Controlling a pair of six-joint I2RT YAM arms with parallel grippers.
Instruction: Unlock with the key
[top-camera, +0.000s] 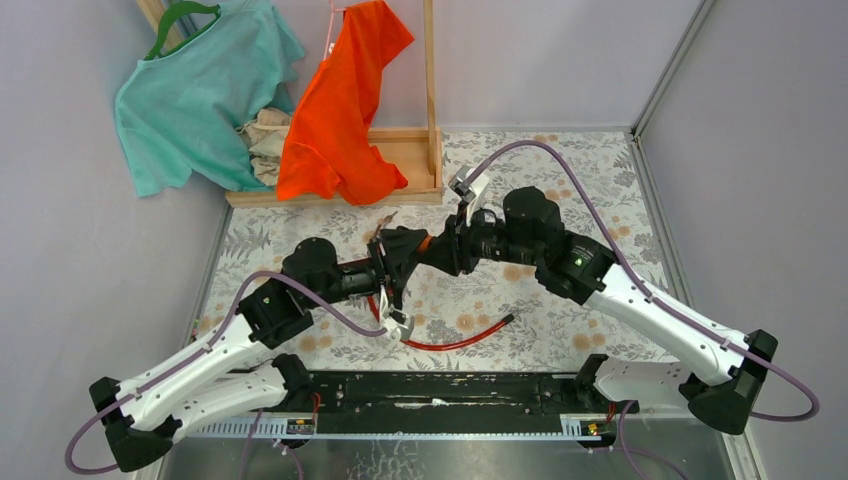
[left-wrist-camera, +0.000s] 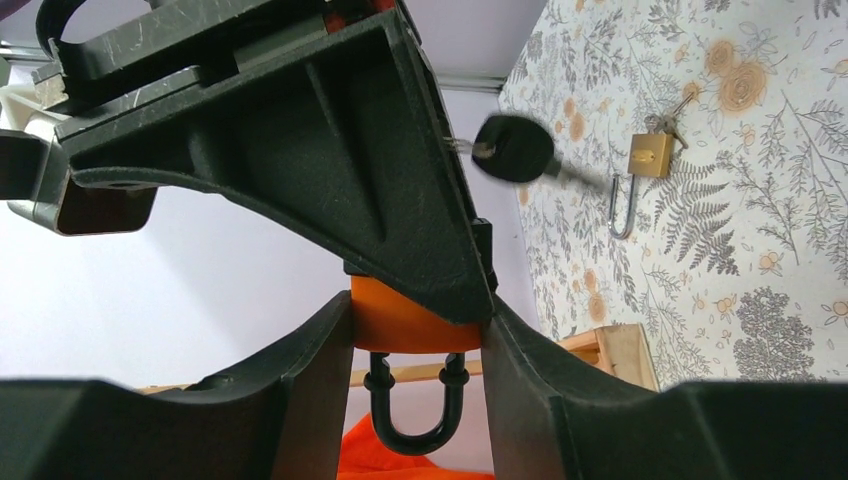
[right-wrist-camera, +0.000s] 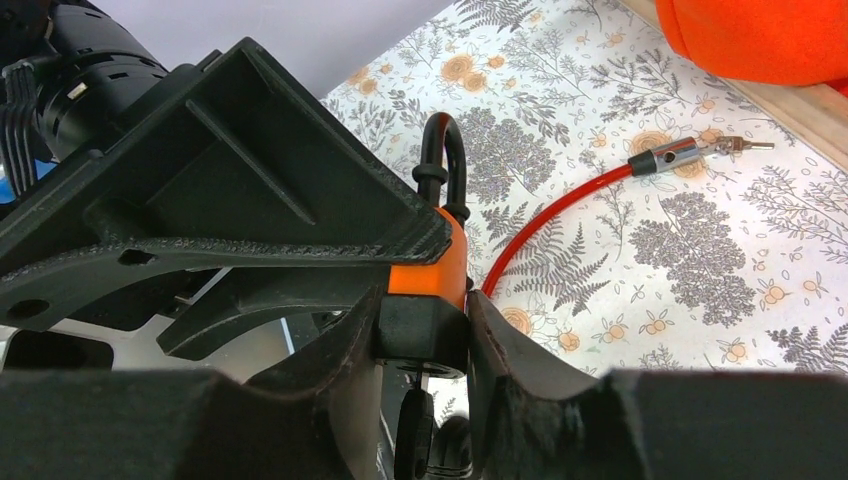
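An orange padlock (top-camera: 425, 243) hangs above the table between both arms. My left gripper (left-wrist-camera: 415, 315) is opening around its orange body (left-wrist-camera: 415, 322), and the black shackle (left-wrist-camera: 415, 425) points away from that camera. My right gripper (right-wrist-camera: 425, 305) comes from the opposite side, with its jaws pressed against the padlock's black end (right-wrist-camera: 420, 330). The key (right-wrist-camera: 413, 435) sticks out of that end, its head edge-on between the fingers with a gap on each side. A second black-headed key (left-wrist-camera: 515, 148) dangles from the ring. From above, the left gripper (top-camera: 395, 262) and right gripper (top-camera: 440, 248) meet nose to nose.
A red cable (top-camera: 450, 343) curves across the floral cloth below the grippers, its metal end (right-wrist-camera: 680, 153) pointing at the wooden rack (top-camera: 400, 150). A small brass padlock (left-wrist-camera: 650, 155) with keys lies on the cloth. An orange shirt (top-camera: 345, 110) and a teal shirt (top-camera: 190, 100) hang at the back.
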